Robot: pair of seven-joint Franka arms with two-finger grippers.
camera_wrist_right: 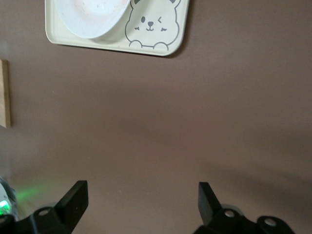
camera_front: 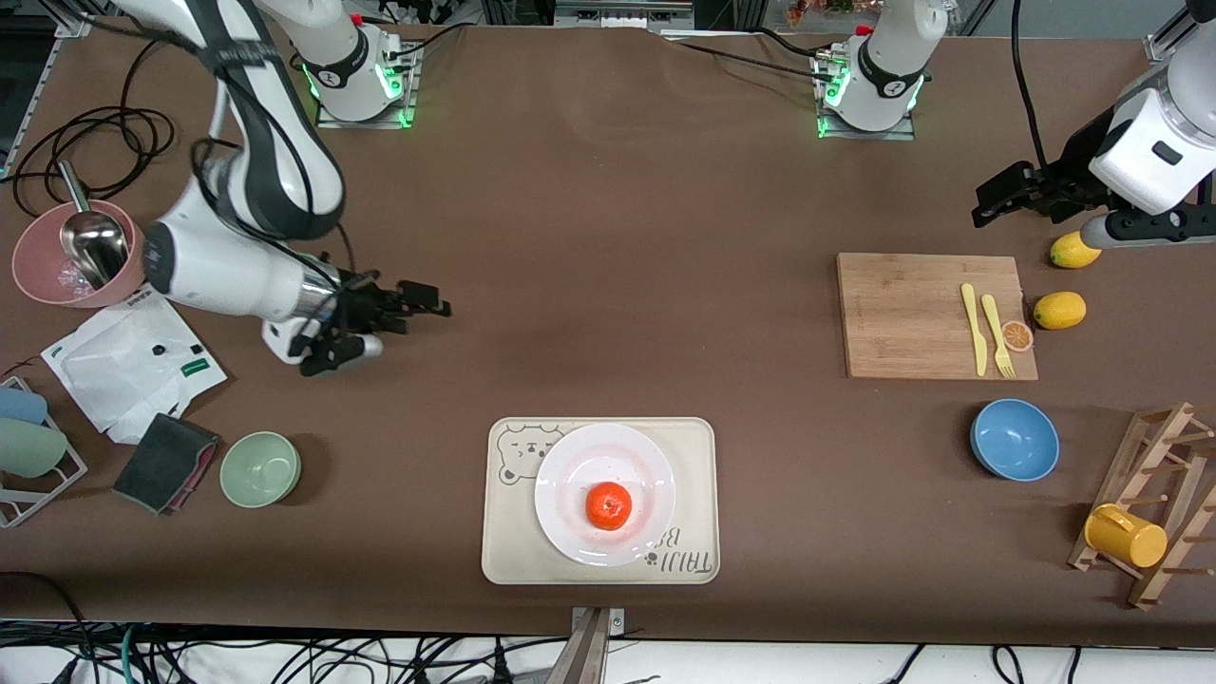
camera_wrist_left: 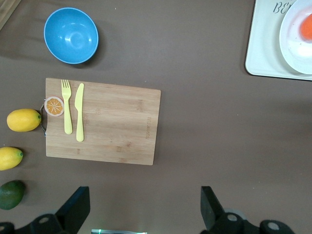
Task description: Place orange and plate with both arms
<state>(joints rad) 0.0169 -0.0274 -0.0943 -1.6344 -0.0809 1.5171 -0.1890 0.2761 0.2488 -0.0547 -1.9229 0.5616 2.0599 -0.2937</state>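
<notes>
The orange [camera_front: 608, 505] sits in the middle of the white plate [camera_front: 570, 475]. The plate rests on a cream tray with a bear drawing [camera_front: 513, 541] near the table's front edge. My right gripper [camera_front: 423, 299] is open and empty, over bare table toward the right arm's end. My left gripper [camera_front: 993, 204] is open and empty, over bare table toward the left arm's end. The left wrist view shows the gripper [camera_wrist_left: 145, 204], part of the orange [camera_wrist_left: 306, 28] and the plate [camera_wrist_left: 295, 46]. The right wrist view shows the gripper [camera_wrist_right: 142, 202] and part of the plate [camera_wrist_right: 90, 14].
A wooden cutting board [camera_front: 902, 313] holds a yellow knife, a fork and an orange slice [camera_front: 1017, 335]; two lemons [camera_front: 1059, 310] lie beside it. A blue bowl [camera_front: 1015, 439] and a rack with a yellow cup [camera_front: 1126, 535] stand nearby. A green bowl [camera_front: 260, 468], a pink bowl [camera_front: 38, 275] and a bag lie at the right arm's end.
</notes>
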